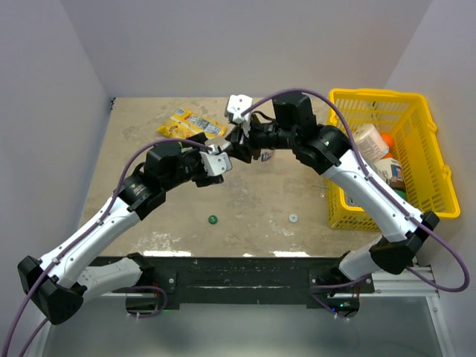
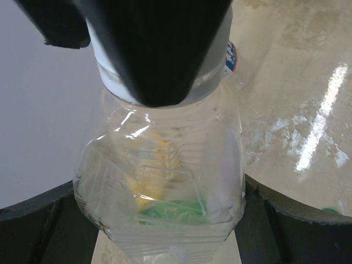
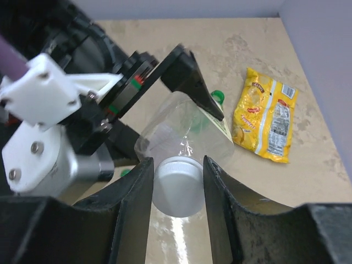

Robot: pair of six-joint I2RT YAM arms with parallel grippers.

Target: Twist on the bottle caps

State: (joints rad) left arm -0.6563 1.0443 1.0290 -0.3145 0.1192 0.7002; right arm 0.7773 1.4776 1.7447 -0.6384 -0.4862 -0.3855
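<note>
My left gripper [image 2: 165,231] is shut on a clear bottle [image 2: 159,181], held off the table with its neck pointing away from the wrist. A white cap [image 3: 177,184] sits on that neck, and my right gripper [image 3: 177,187] is shut on it, one black finger on each side. In the top view the two grippers meet at mid table, left gripper [image 1: 223,155] against right gripper [image 1: 244,141], hiding the bottle. A dark green cap [image 1: 213,219] and a pale cap [image 1: 293,218] lie loose on the table nearer the bases. A green bottle top [image 3: 218,97] peeks out behind the left finger.
A yellow snack packet [image 1: 190,124] lies at the back left of the table. A yellow basket [image 1: 416,123] with bulky containers stands at the right edge. Another labelled bottle [image 1: 266,155] stands just under the right wrist. Walls close in on the left, back and right.
</note>
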